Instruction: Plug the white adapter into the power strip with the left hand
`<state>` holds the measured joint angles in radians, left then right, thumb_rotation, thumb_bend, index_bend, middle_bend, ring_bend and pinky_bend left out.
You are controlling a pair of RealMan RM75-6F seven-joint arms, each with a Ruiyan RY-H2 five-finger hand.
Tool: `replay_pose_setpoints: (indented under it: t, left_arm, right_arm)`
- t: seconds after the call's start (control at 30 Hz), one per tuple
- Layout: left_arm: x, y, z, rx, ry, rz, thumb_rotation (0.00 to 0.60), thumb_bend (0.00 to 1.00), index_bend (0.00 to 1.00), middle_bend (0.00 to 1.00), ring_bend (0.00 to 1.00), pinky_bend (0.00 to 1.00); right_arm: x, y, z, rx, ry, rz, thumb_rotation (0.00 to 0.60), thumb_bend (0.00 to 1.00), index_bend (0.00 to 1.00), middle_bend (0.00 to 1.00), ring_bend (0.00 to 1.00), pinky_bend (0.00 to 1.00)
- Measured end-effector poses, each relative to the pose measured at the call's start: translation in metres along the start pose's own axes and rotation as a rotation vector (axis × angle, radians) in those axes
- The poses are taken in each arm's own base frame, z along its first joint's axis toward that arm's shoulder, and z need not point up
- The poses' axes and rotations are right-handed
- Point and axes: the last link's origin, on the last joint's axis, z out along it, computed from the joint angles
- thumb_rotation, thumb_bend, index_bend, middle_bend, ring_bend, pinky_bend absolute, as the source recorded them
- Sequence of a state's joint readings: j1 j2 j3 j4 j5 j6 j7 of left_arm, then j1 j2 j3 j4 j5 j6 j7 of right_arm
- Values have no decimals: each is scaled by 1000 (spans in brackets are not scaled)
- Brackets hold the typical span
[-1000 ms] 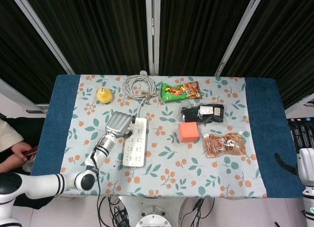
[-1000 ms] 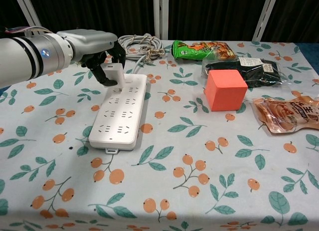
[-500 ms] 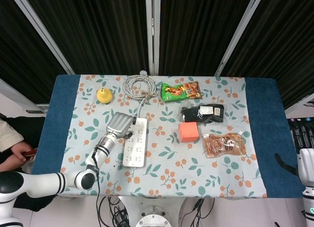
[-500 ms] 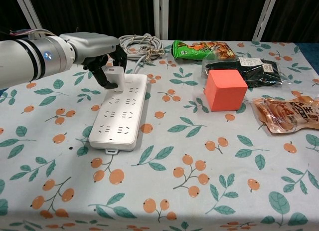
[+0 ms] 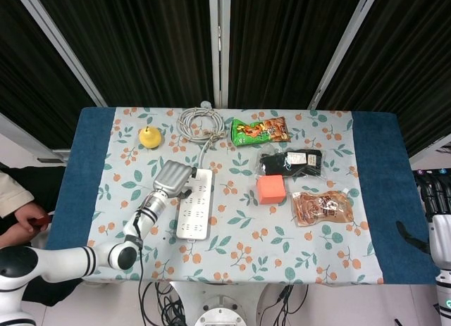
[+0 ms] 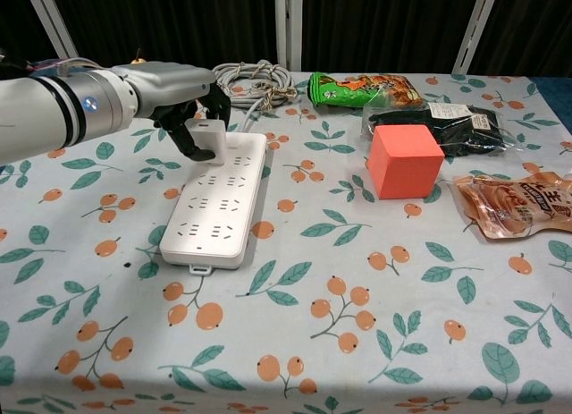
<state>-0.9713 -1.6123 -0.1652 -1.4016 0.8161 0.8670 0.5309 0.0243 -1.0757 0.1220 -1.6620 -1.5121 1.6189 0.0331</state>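
Left hand [image 6: 183,97] edged right w/ white adapter [image 6: 212,139] gripped over power strip [image 6: 214,204]; prongs hidden.

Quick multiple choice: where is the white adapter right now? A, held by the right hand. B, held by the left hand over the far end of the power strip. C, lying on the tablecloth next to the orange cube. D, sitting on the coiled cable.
B: the left hand grips the white adapter at the far, cable end of the power strip, well apart from the orange cube.
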Motion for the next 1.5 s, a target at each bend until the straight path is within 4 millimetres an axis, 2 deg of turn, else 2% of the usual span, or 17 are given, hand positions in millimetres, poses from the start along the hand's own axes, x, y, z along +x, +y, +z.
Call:
replay_pose_setpoints:
  t: [0.8,1.13,1.23,1.37,1.5]
  left_arm:
    - [-14,-6,-2,3,-3,-13,600,485,789,876,711,750]
    - [-14,-1,1,-1,-9,7,600,485,794,882,716,750]
    - [-13,-1,1,0,-10,17,600,484,697,800,667,740]
    - [-10,1,-2,-5,-11,11,600,478,416,536,485,716]
    - [-7,1,-5,-5,-17,9,600,445,294,390,358,642]
  right_arm:
    - [0,0,-1,-10,7,6,600,159,0,0,0,0]
    - [0,2,-2,-17,7,8,600,160,0,0,0,0]
    - [1,3,-2,-17,9,9,600,160,0,0,0,0]
    - [0,3,-2,-17,9,11,600,160,0,0,0,0]
    - [0,3,-3,-17,8,16,600,160,0,0,0,0]
